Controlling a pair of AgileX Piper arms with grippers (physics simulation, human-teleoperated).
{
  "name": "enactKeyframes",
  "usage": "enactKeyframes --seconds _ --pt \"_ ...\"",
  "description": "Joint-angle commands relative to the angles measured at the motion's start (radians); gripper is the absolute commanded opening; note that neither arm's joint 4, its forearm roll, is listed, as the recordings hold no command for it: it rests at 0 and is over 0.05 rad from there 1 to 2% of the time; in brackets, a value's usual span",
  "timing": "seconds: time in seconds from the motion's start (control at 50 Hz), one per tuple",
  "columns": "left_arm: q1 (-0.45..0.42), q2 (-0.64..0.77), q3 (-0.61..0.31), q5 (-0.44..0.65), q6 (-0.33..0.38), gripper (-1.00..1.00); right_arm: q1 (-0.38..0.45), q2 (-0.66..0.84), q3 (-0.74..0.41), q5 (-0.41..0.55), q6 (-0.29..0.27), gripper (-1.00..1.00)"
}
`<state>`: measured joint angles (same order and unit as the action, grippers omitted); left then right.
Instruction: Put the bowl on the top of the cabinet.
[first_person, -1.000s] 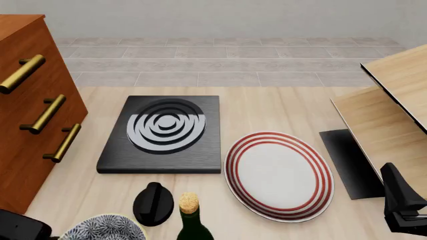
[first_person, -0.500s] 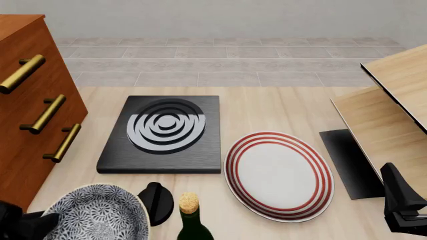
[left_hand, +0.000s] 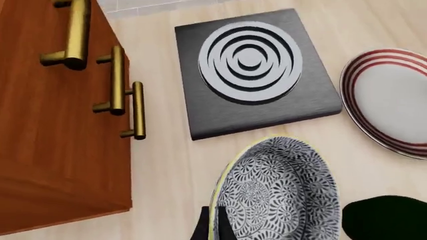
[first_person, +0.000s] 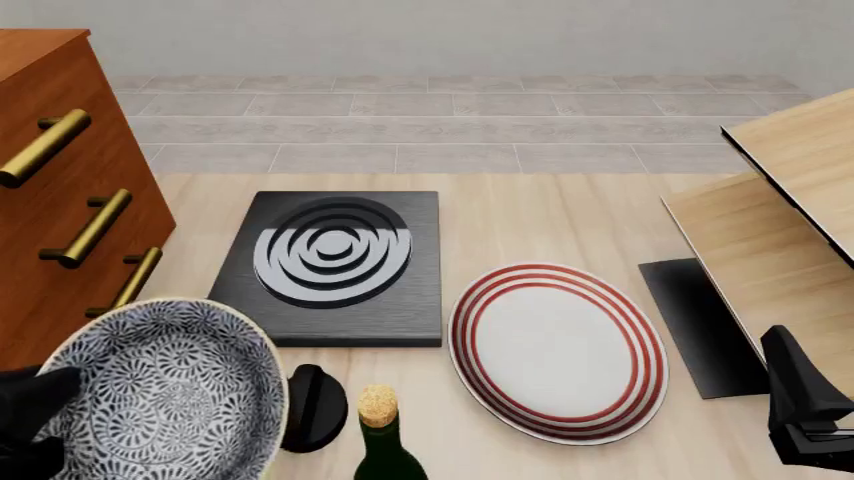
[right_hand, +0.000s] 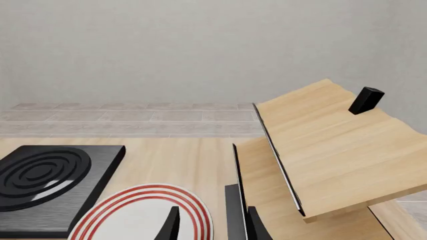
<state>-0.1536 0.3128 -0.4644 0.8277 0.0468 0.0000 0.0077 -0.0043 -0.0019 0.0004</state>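
Front view gives me the bowl (first_person: 167, 390) lifted off the table at the near left corner, tipped so its blue-and-white inside faces the camera. My left gripper (left_hand: 212, 227) holds it by the rim, fingers (left_hand: 202, 229) pinched on the edge in the left wrist view. It hangs in front of the lower part of the cabinet (first_person: 60, 215), which stands along the table's left edge with its 3 brass handles (first_person: 96, 228) facing right; the cabinet's top is well above the bowl.

Just beside the bowl, on the near edge, sit a black knob-shaped thing (first_person: 314, 405) and a corked bottle (first_person: 383, 440). Toward the middle of the table (first_person: 534, 215) lies a black slab with grey rings (first_person: 330, 262), and to its right a white plate with red rings (first_person: 558, 350).

My right gripper (right_hand: 210, 225) hangs low at the near right corner, jaws parted and holding nothing, next to a pale wooden board structure (first_person: 781, 225) on the right edge.
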Motion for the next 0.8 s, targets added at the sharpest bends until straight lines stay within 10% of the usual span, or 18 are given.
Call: enactKeyframes --seconds 0.02,0.8 --pt "0.023 0.026 -0.084 -0.014 -0.014 -1.0 0.0 0.0 0.0 0.0 0.0 1.0" --pt "0.205 0.136 -0.365 -0.127 -0.086 -1.0 0.0 0.0 0.0 0.0 0.0 1.0"
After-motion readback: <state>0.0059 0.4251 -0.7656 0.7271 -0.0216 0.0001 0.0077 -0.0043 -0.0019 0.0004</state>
